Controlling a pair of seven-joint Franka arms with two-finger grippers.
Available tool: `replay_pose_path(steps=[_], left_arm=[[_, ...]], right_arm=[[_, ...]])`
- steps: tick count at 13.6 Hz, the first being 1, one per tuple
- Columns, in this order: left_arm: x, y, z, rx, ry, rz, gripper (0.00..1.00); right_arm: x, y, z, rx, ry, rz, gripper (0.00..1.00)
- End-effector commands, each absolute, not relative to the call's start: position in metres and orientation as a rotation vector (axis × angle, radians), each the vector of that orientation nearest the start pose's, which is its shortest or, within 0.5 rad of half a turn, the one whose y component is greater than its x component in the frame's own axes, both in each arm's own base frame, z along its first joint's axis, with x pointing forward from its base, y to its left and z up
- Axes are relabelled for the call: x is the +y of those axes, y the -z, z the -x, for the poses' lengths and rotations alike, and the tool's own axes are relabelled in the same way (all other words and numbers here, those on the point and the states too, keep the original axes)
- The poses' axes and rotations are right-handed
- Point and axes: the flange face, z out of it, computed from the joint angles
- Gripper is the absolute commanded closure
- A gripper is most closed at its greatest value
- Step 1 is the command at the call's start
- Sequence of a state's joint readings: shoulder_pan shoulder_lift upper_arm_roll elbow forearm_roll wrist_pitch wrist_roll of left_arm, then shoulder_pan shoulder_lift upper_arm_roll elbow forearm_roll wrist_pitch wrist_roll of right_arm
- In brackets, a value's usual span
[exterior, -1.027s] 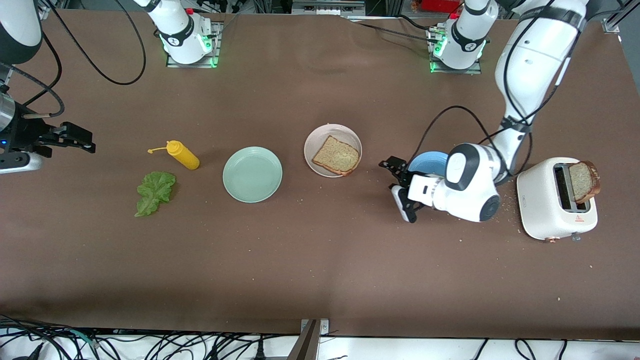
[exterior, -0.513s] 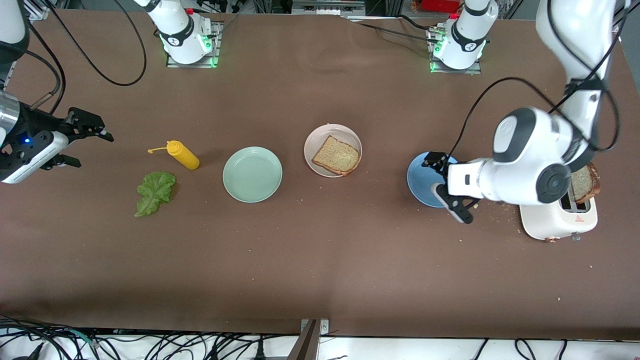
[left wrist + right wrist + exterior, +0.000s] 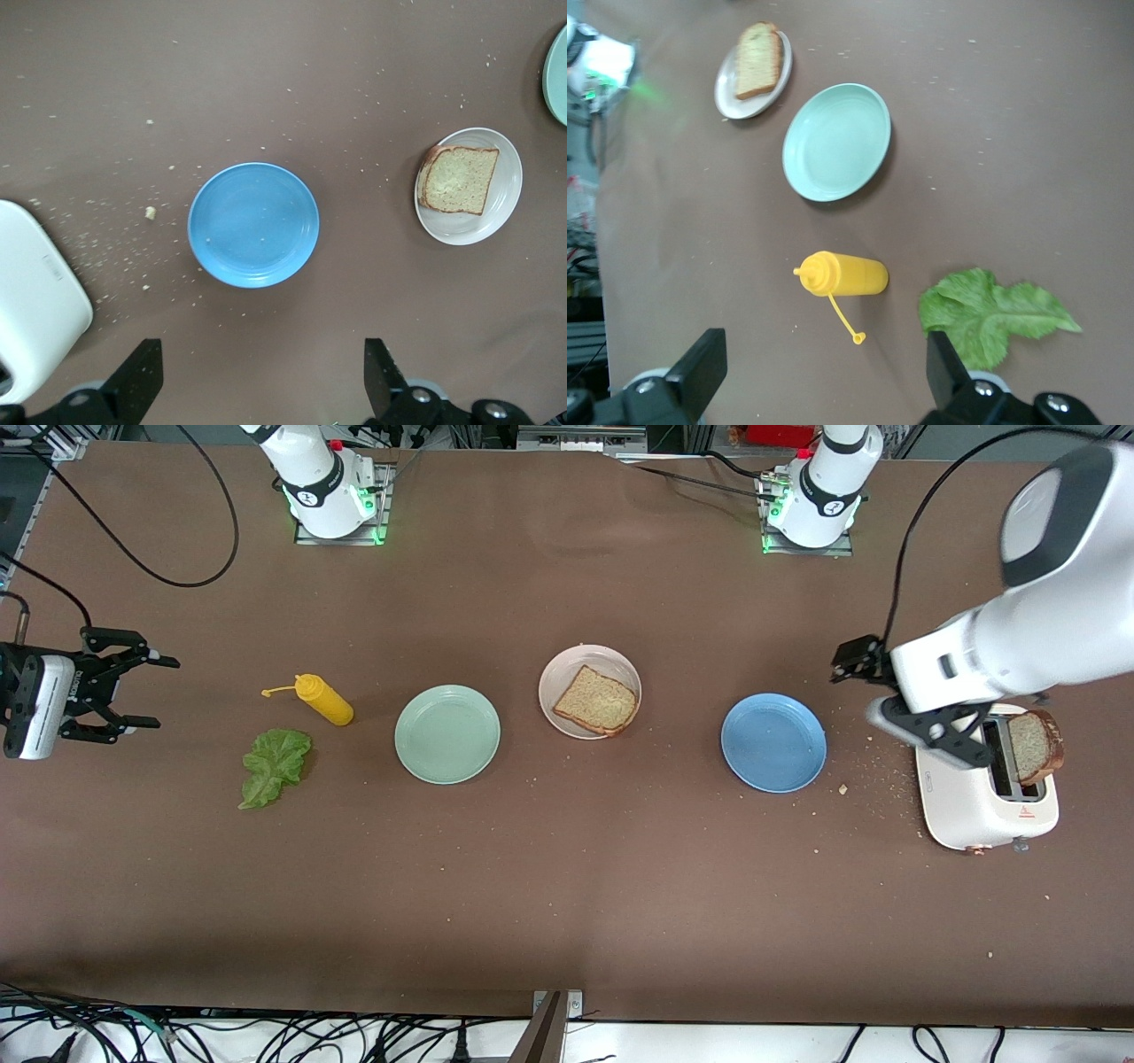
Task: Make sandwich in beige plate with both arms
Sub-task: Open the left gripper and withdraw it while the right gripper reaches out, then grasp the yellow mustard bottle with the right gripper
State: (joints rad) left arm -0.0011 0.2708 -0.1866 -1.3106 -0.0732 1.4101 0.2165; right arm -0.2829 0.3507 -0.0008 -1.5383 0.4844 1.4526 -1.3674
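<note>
Nearest the front camera on the brown table [image 3: 567,903] sits a white toaster [image 3: 974,815] at the left arm's end, with a slice of toast [image 3: 1032,746] standing up out of its slot and crumbs scattered on the table beside it. At the right arm's end, about as near, a green lettuce leaf [image 3: 273,765] lies flat on the table.

A little farther from the camera come three plates in a row. The blue plate [image 3: 773,742] lies next to the toaster, bare. The mint-green plate [image 3: 447,734] lies toward the lettuce, also bare. Between them, and slightly farther, is the beige plate [image 3: 567,669] — one slice of brown bread [image 3: 595,701] lies flat in it, with nothing on top. A yellow squeeze bottle [image 3: 324,700] lies on its side just beside the lettuce, farther from the camera than the leaf.

The left gripper [image 3: 904,704] hangs in the air over the toaster's edge toward the blue plate, fingers spread wide and holding nothing. The right gripper [image 3: 142,691] hovers over the table's end near the bottle — its fingers are spread apart too, empty.
</note>
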Motion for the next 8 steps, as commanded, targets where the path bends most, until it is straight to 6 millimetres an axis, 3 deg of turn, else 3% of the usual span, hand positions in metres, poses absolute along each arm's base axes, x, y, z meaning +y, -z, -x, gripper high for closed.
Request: replay_pose_path(steps=[1,4,6,7,8], left_arm=[[-0.093,-0.619,-0.575,0.573,-0.147,3.153,0.0],[-0.081,-0.63,-0.559,0.308,-0.116,3.179,0.0],[-0.077,-0.63,-0.53,0.042,-0.061,3.182,0.0],[-0.068,-0.631,-0.516,-0.028,0.012,3.182,0.0],[-0.076,-0.628,-0.512,-0.004,0.01,3.178,0.0]], right_arm=[[-0.141,-0.392,-0.591,-1.214,0.194,1.951,0.0],[-0.165,-0.327,-0.561,-1.2,0.319,1.784,0.0],[-0.175,-0.29,-0.549,-1.233,0.385,1.698,0.0],[-0.177,-0.267,-0.546,-1.237,0.412,1.65,0.0],[-0.178,-0.238,-0.541,-1.232,0.447,1.591,0.0]])
